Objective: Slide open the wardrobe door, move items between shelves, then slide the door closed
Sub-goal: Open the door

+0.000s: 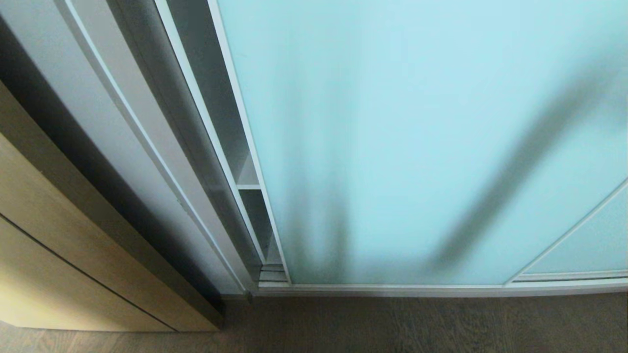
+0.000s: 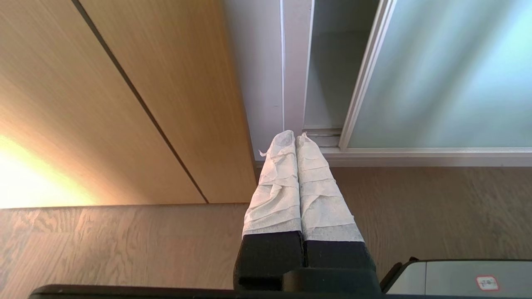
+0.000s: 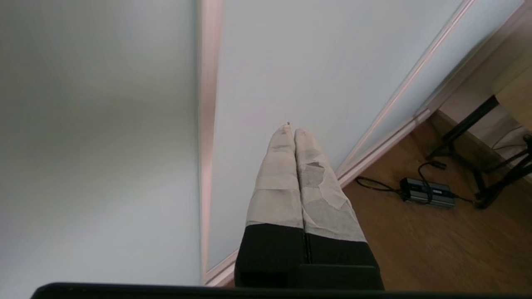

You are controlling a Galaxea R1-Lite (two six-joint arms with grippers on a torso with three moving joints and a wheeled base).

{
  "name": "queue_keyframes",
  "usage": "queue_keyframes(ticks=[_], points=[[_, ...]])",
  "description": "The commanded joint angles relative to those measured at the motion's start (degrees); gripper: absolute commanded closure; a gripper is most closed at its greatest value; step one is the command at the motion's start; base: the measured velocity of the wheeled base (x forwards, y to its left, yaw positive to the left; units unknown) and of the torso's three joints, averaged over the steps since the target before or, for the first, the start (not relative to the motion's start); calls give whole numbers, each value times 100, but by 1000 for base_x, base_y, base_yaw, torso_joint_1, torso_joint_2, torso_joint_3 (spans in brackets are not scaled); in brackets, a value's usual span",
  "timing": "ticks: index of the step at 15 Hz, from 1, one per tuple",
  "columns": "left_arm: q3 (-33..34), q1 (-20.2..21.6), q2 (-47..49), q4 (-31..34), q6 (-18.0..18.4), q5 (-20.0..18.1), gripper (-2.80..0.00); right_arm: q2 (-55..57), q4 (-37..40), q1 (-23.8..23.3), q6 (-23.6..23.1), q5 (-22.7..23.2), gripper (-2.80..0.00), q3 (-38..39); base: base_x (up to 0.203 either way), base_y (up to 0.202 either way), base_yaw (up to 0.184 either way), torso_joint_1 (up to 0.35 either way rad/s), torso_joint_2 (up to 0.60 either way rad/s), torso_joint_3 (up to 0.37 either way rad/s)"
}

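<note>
The sliding wardrobe door, a frosted aqua glass panel in a thin pale metal frame, fills most of the head view and stands nearly closed, leaving only a narrow gap at its left edge. Through that gap a white shelf shows between white side walls, with nothing visible lying on it. Neither arm appears in the head view; only dark blurred shadows fall across the glass. The right tool hangs before the glass, its two tape-wrapped fingers pressed together and clenched on nothing, tips close to the panel just beside a vertical frame strip; whether they touch the glass cannot be told. Beyond it a power adapter with its cable lies on the wooden floor. The left tool is likewise clenched and empty, held low over the floor, pointing toward the bottom track at the gap, with the light wooden cabinet front to one side, well apart from the door.
</note>
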Motion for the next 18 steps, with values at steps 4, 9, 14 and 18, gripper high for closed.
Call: queue_keyframes(ticks=[4,9,14,18], points=[[0,1,4,3,0,0,0,-1849,106,253,16,890,0,769,0,0,0,0,0,0],[0,1,0,3,0,0,0,-3721,1428,1833,85,1427,0,1519,0,0,0,0,0,0],[0,1,0,3,0,0,0,-5446,1872,1990,81,1710,0,3058,0,0,0,0,0,0],[0,1,0,3,0,0,0,-6483,1924,2275,-32,1737,0,4144,0,0,0,0,0,0]])
